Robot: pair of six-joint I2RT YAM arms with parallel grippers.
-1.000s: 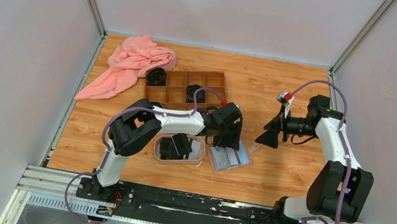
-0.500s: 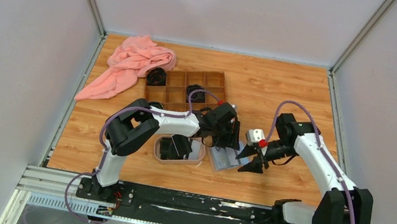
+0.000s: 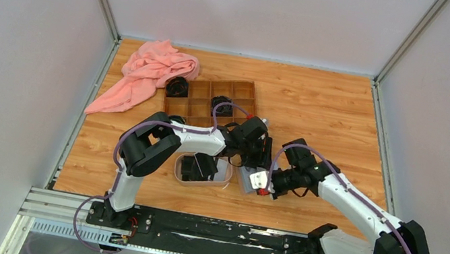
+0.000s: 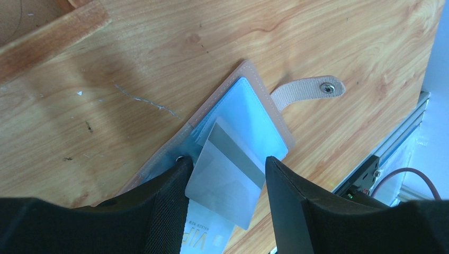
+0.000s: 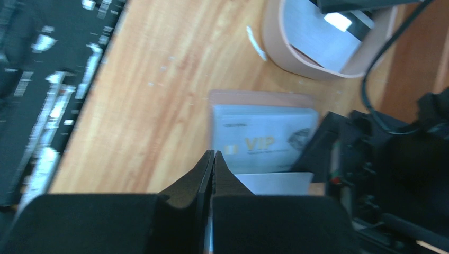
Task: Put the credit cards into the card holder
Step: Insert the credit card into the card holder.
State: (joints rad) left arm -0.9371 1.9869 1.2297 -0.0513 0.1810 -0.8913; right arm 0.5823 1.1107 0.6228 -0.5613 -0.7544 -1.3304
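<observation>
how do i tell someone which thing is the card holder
On the wooden table, look just right of the oval pink-rimmed tray. The card holder is the flat tan leather-look wallet lying open there. Only it has a pale blue lining and a snap-button strap.

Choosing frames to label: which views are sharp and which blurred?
Right wrist: motion-blurred, worst at the left edge, though the VIP card is readable. Left wrist: sharp on the silver card and card holder. Top external: sharp, evenly lit.

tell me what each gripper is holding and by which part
Left gripper holds the grey card, pinched across its two opposite side edges at the part nearest the wrist. Right gripper is shut and holds nothing.
</observation>
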